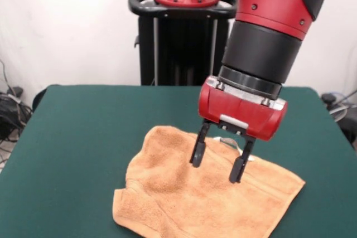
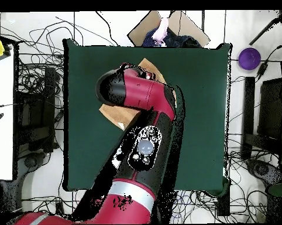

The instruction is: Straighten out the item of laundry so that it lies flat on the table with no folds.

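A peach-orange terry towel lies crumpled on the dark green table, toward the near edge in the front view and a little right of the middle. Its left side is doubled over in a thick fold, and the lower left corner bunches up in a rounded lump. A woven band runs across its right part toward a pointed corner. A small white tag shows at the far edge, just behind my fingers.

My claw hangs over the towel's upper middle, its two black fingers spread apart with nothing between them. The tips sit at or just above the cloth; I cannot tell whether they touch it. Above them comes my red wrist block, then the black and red arm.

From overhead, my arm hides most of the towel, which shows only as brown patches on either side of it. A cardboard box with clothes in it shows at the table's far edge. A purple round object lies beyond the table's right corner, among cables on the floor.
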You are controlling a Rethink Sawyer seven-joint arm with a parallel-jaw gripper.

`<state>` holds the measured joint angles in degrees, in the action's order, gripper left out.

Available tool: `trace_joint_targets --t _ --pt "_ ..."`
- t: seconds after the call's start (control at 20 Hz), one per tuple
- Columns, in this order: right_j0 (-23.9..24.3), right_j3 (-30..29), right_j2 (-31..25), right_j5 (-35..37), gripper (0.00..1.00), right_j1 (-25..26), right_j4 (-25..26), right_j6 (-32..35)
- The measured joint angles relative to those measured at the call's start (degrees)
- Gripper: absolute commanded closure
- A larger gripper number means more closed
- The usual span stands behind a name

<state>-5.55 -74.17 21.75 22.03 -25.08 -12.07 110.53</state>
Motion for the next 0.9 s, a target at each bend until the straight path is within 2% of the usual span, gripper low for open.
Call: trace_joint_targets --t 0.25,0.6,0.9 --pt "3.35 -5.64 -7.11 -0.08 0.0 -3.42 2.98 0.0" --pt "4.79 -11.34 -10.49 -0.08 0.0 -5.93 5.77 0.0" --pt "4.61 -17.41 -11.1 -0.1 0.0 -9.14 6.25 0.0"
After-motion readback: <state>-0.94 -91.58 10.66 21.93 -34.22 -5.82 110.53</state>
